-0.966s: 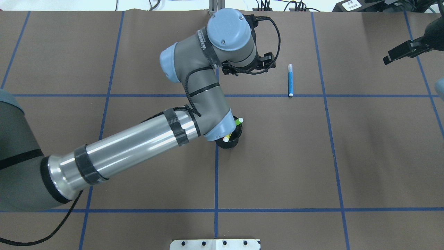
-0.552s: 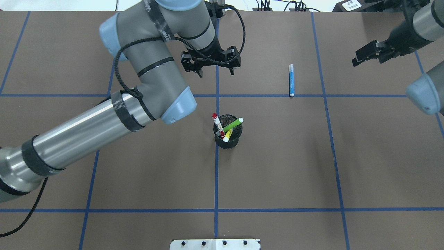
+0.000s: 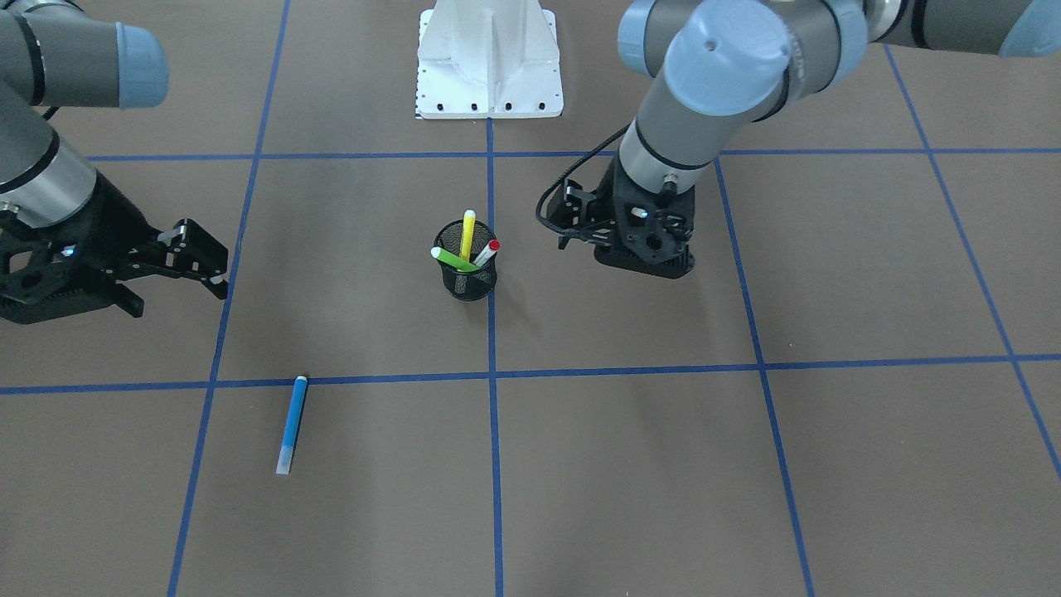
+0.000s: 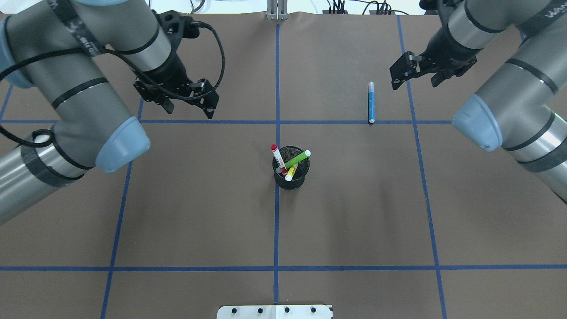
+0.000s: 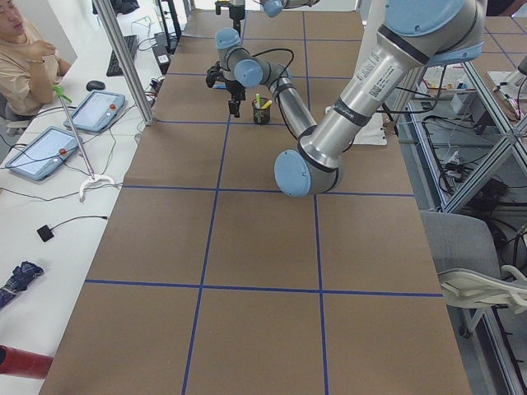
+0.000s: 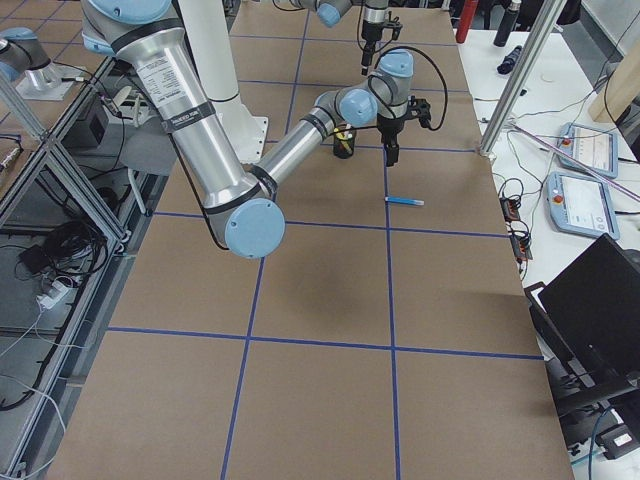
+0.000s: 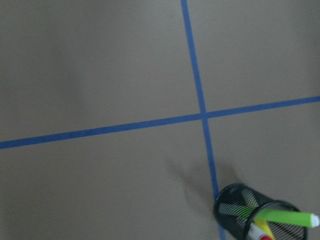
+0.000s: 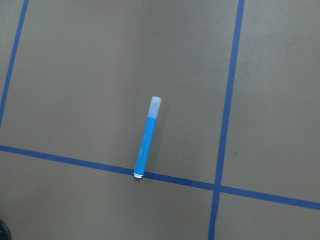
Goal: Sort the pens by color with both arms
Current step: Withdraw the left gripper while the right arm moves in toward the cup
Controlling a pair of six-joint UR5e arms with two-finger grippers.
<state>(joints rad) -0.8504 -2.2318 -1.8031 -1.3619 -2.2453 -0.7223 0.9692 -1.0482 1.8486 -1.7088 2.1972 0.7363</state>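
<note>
A black mesh cup (image 4: 290, 179) stands at the table's middle and holds three pens: a green one (image 4: 297, 159), a yellow one (image 4: 291, 173) and a white one with red ends (image 4: 277, 157). A blue pen (image 4: 371, 102) lies flat at the far right, one end touching a tape line; the right wrist view looks straight down on it (image 8: 146, 145). My right gripper (image 4: 414, 82) hovers open just right of the blue pen. At the far left of the cup, my left gripper (image 4: 189, 108) hangs open and empty. The cup (image 7: 255, 215) sits low in the left wrist view.
Blue tape lines (image 4: 276, 221) divide the brown table into squares. The white mounting pedestal (image 3: 489, 58) stands at the robot's edge. Beside the table, a person (image 5: 25, 58) sits at a bench with tablets (image 5: 45, 152).
My left arm has swung from over the cup to the far left, uncovering the pens. My right arm has come in from the far right toward the blue pen.
</note>
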